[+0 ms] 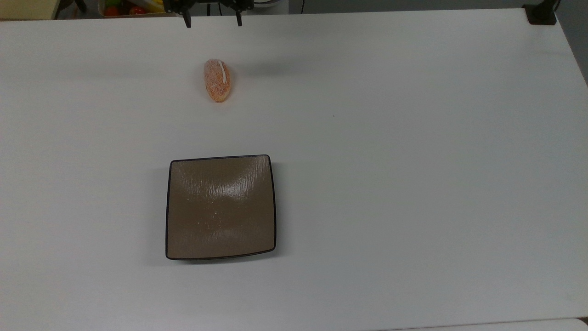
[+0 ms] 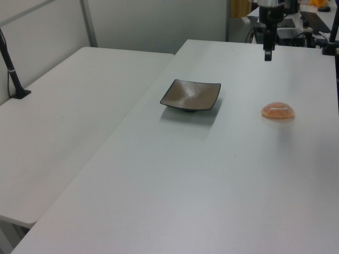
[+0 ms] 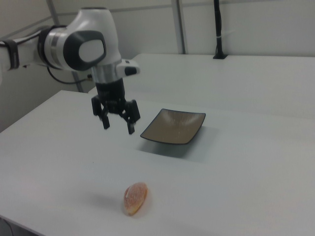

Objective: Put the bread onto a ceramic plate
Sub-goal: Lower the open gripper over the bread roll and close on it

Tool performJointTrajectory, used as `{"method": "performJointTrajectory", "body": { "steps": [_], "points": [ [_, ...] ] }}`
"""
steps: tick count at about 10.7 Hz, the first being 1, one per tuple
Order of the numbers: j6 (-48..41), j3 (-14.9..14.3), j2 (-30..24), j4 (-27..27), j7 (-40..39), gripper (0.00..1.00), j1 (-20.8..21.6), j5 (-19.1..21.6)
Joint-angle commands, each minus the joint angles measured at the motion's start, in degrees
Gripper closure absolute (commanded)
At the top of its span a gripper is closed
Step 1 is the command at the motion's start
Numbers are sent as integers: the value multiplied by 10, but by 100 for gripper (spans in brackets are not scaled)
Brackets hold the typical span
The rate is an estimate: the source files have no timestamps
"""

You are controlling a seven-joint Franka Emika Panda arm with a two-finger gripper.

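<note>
Hovering my claw [image 3: 118, 125], fingers spread and empty, above the bread [image 3: 135, 198], which lies on the table [image 1: 413, 184] well apart from the ceramic plate [image 1: 220, 207]. Probably light, crumbly crust (pinch across its narrow middle, gently).

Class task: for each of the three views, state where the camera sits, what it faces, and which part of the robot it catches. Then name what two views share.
Top view: overhead, facing down on the table; the hand at the top edge.
Left view: raised at one end, looking along the table; the hand far off.
Right view: raised, opposite side, facing the arm and open hand.
All share the bread and ceramic plate.
</note>
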Motion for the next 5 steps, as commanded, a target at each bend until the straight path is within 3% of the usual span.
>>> {"method": "performJointTrajectory", "body": {
  "steps": [1,5],
  "points": [
    [6,10,-31,-86,-12,0,-6,-28],
    [14,10,-32,-151,-70,0,-9,-55]
  ]
}}
